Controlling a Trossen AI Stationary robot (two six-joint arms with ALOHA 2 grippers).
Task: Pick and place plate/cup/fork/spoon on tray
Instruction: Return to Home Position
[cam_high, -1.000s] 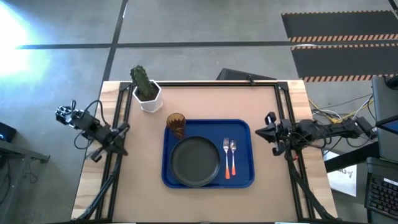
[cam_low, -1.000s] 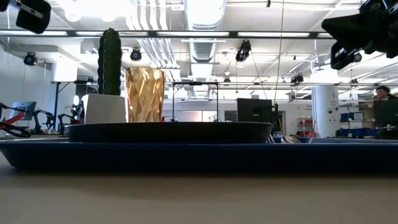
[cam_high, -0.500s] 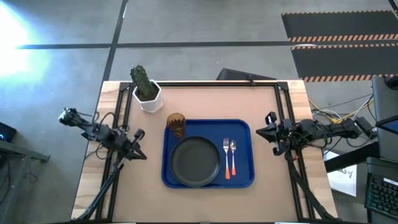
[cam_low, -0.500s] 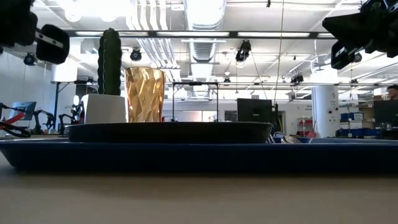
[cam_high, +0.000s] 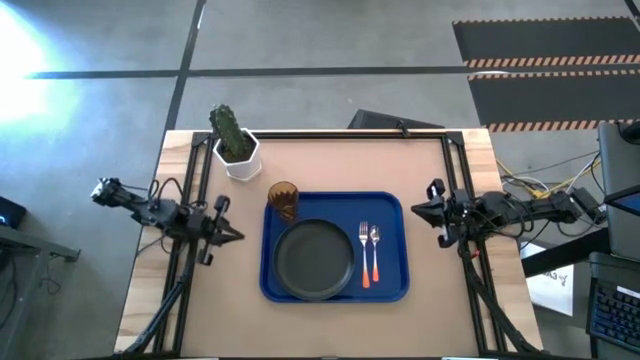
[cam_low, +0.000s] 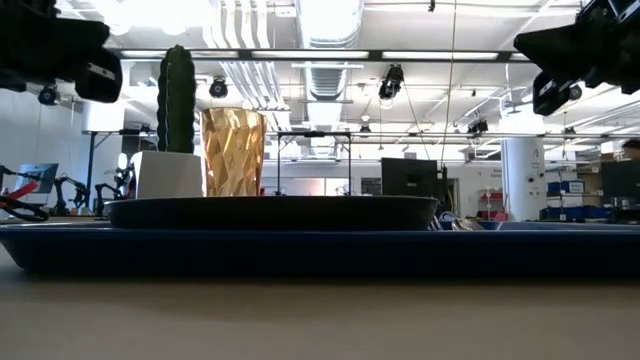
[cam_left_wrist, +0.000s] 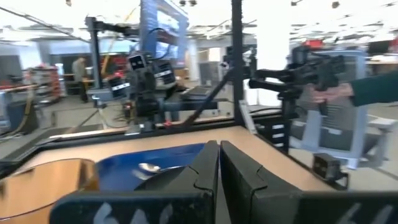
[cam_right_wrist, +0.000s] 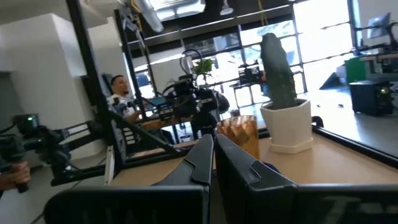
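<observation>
The blue tray (cam_high: 392, 208) lies in the middle of the table. On it rest the dark plate (cam_high: 315, 260), the amber cup (cam_high: 284, 199) standing at its far left corner, and the orange-handled fork (cam_high: 364, 255) and spoon (cam_high: 375, 252) side by side to the right of the plate. My left gripper (cam_high: 236, 236) hovers shut left of the tray, pointing at it. My right gripper (cam_high: 418, 210) hovers shut right of the tray. Both are empty.
A white pot with a green cactus (cam_high: 235, 145) stands at the table's far left corner. Dark frame rails run along the table's left, right and far edges. People show in the room beyond the table in the wrist views.
My left gripper has swung from the table's left edge toward the tray and turned to point at it. My right gripper has kept still. The things on the tray have not moved.
</observation>
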